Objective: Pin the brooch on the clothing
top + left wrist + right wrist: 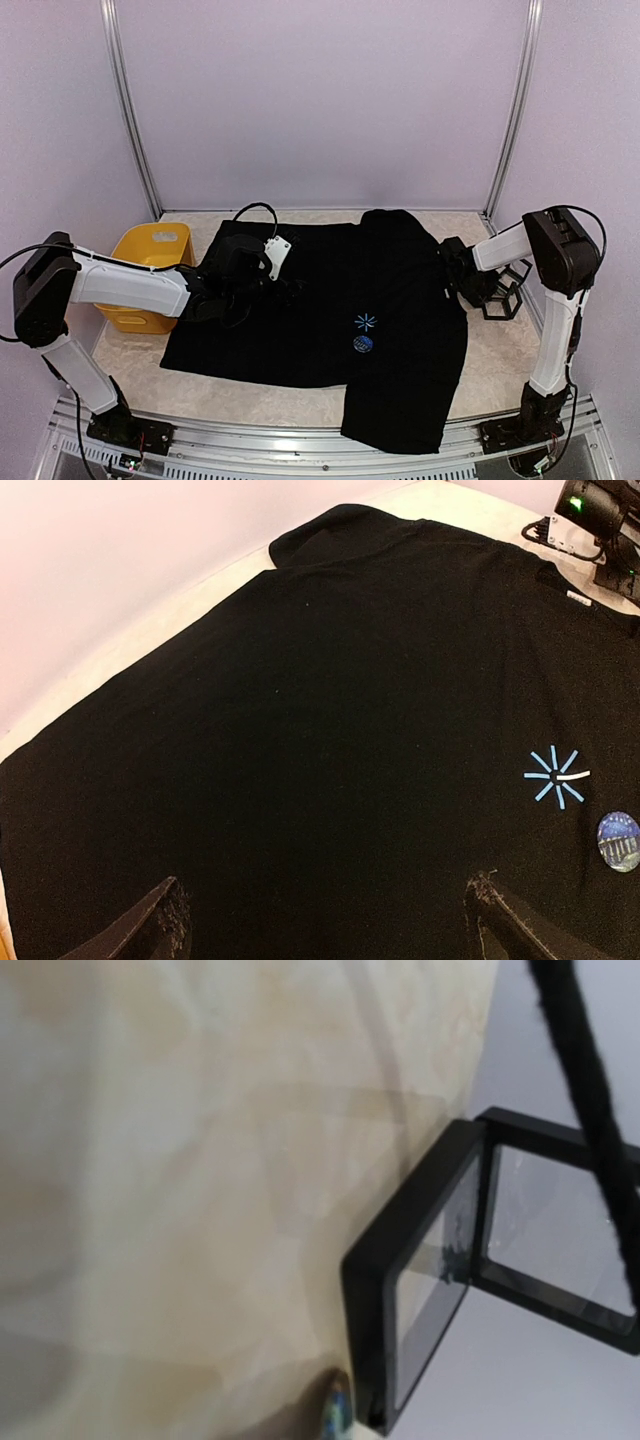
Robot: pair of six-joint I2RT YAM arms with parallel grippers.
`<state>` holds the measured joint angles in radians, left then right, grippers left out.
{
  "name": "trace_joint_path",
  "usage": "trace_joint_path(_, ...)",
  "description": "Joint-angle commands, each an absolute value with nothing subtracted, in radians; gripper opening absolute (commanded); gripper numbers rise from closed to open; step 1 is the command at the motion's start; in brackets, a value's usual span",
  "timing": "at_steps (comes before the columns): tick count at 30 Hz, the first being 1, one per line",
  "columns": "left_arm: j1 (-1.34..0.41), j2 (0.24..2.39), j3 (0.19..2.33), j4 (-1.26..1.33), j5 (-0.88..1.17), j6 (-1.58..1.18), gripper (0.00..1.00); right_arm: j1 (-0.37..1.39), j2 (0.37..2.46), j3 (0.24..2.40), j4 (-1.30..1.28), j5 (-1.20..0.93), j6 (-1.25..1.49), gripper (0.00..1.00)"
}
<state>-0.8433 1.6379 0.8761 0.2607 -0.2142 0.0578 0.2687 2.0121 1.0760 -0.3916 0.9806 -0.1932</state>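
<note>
Probably the limp, light clothing [400,290] is going to bunch unless pressed flat beside the brooch [619,840], with the left gripper [325,892] hovering spread and the right gripper [462,275] sitting closed.

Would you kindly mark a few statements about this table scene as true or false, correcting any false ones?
1. The black short-sleeved fabric T-shirt lies spread on the table. True.
2. The round blue brooch lies on the shirt beside its light-blue starburst mark. True.
3. The yellow plastic bin stands at the table's right edge. False: it stands at the left edge.
4. The left gripper has its jaws shut on the shirt. False: they stand wide open, holding nothing.
</note>
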Motion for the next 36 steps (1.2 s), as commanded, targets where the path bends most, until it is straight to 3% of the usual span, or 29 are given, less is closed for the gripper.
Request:
trace_joint_path(1,-0.850,1.652,0.901,0.268,-0.200,0.073,0.90,0.294,1.975,1.100,-0.448,0.924,-0.153,0.00)
trace_joint_path(21,-0.857,1.633,0.892,0.277,-0.177,0.087,0.90,0.366,1.901,1.192,-0.579,0.857,-0.098,0.00)
trace_joint_path(27,-0.860,1.608,0.881,0.296,-0.141,0.092,0.90,0.434,1.855,1.305,-0.717,0.839,-0.056,0.00)
trace_joint_path(31,-0.867,1.562,0.870,0.314,-0.097,0.101,0.90,0.514,1.734,1.420,-0.726,0.642,-0.079,0.00)
trace_joint_path(36,-0.878,1.487,0.879,0.308,-0.009,0.106,0.90,0.568,1.544,1.517,-0.622,0.157,-0.077,0.00)
